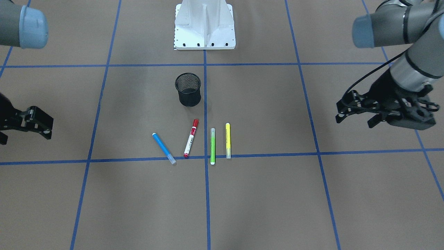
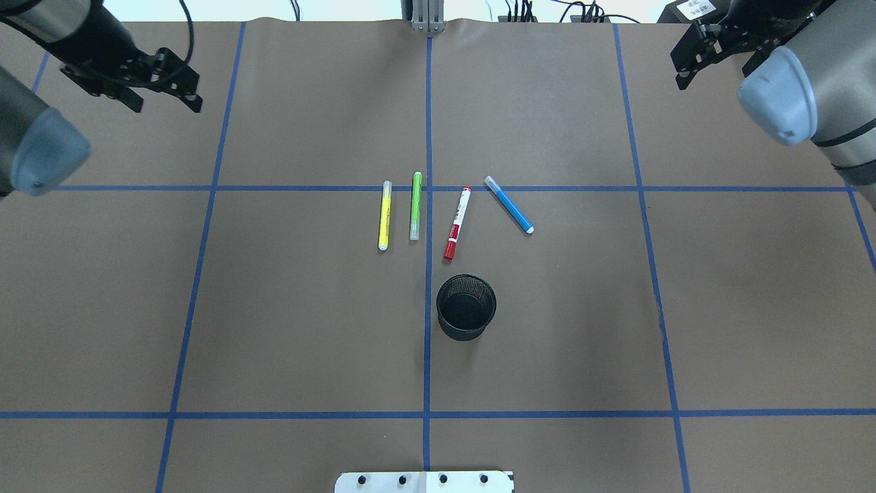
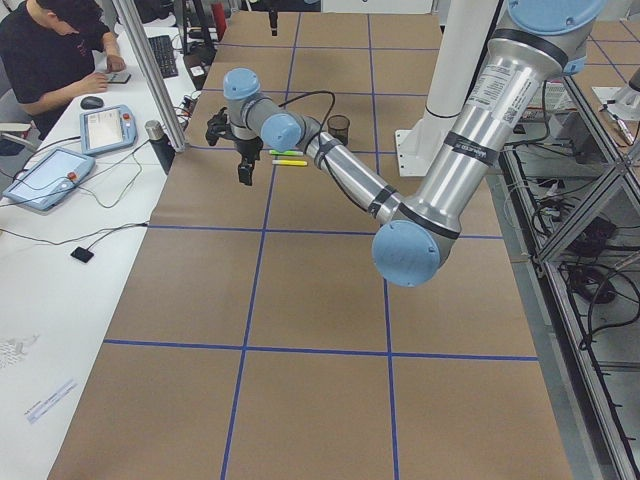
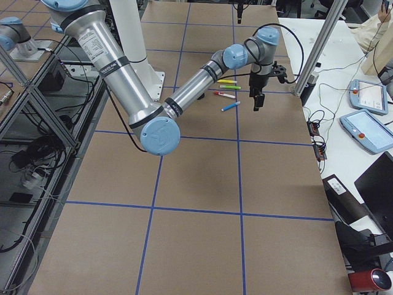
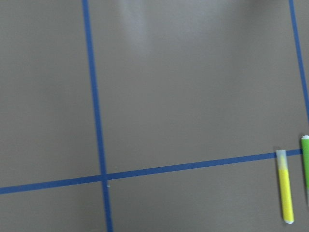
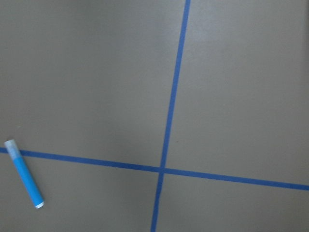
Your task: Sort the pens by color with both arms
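Four in a row mid counter (image 2: 274,308), yellow pen (image 2: 384,216), green pen (image 2: 415,205), red pen (image 2: 457,223), blue pen (image 2: 508,205), cup (image 2: 466,308) near red pen, left end effector (image 2: 167,107) fingers apart near far left corner, right end effector (image 2: 713,75) fingers apart near far right corner.

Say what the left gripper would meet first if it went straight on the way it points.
Likely the bare table, near a blue tape crossing. The left gripper points down; the yellow pen lies off at the edge of its wrist view. The exact landing spot is unclear.
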Robot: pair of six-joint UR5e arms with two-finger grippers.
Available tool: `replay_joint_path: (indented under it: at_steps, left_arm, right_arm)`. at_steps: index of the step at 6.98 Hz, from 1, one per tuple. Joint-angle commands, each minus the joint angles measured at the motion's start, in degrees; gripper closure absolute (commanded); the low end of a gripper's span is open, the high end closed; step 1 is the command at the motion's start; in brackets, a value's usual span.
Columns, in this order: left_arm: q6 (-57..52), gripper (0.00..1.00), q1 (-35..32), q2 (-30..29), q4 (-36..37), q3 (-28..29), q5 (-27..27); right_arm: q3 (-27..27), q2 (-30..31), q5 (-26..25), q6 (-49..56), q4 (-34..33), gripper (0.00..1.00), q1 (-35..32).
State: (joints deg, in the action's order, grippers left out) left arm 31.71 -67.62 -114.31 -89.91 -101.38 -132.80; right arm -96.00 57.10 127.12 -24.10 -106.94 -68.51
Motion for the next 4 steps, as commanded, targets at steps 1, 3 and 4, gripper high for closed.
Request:
replay_joint_path:
  at_steps: [1,3,4]
  left_arm:
    - [-12.7,0.01,-7.4,4.2,0.4,1.0,-0.3]
    - [-21.7,0.01,-11.6,5.8,0.4,3.8,-0.6]
    - [-25.7,0.01,-13.7,6.0,0.4,5.8,-3.7]
  right_arm:
    - [11.1,0.8,4.6,0.5,12.0,0.01,-4.5]
    - [14.6,3.2,4.9,5.3,15.3,0.01,-7.3]
    - [15.7,4.3,7.0,9.7,15.4,0.01,-9.8]
